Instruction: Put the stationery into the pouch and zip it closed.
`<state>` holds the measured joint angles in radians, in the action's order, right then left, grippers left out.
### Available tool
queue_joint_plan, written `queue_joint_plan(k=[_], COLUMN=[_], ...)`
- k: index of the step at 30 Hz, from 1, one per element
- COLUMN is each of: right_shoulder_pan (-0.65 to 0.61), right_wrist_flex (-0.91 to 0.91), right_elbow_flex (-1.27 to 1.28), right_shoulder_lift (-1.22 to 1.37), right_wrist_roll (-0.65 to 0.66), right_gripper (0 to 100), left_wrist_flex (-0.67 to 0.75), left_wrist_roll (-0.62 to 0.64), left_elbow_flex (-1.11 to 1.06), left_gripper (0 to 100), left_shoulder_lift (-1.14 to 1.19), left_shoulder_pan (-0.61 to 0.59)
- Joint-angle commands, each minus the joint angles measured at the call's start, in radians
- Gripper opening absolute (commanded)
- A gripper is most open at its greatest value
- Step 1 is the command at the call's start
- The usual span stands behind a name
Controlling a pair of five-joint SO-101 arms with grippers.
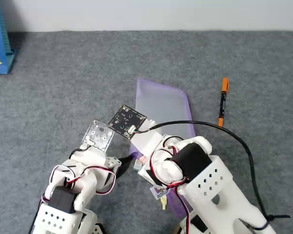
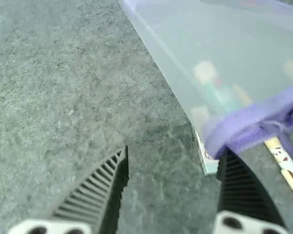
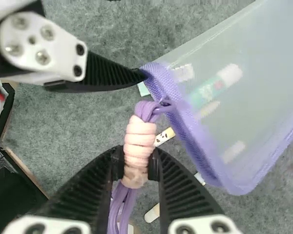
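We judge the zipping step in hand: our right tool (image 3: 136,158) is clamped on the pink zipper pull (image 3: 139,139) of the pouch (image 3: 244,92). Our left tool (image 2: 173,155), jaws apart at the pouch's corner, should pinch it. An orange pen (image 1: 223,102) lies outside, beside the pouch.

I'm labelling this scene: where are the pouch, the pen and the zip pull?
pouch (image 1: 163,106), high view, its clear face.
pen (image 1: 222,103), high view, mid-barrel.
zip pull (image 3: 139,142), right wrist view, its pink wrap.
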<state>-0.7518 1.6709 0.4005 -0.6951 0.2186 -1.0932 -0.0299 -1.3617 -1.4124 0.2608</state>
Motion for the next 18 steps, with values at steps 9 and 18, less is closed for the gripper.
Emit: queue_joint_plan(k=[9,18], right_shoulder_pan=[-0.013,-0.076], right_wrist_flex=[0.01,0.027], right_elbow_flex=[-0.058,-0.061], right_shoulder_lift=[-0.025,-0.027], right_wrist_roll=[-0.012,-0.015], right_gripper=[0.9,0.9], left_wrist_flex=[0.051,0.086], left_wrist_roll=[0.003,0.035], left_elbow_flex=[0.067,0.056], left_gripper=[28,28], left_shoulder_lift=[-0.006,-0.006], left_shoulder_pan=[-0.002,0.074])
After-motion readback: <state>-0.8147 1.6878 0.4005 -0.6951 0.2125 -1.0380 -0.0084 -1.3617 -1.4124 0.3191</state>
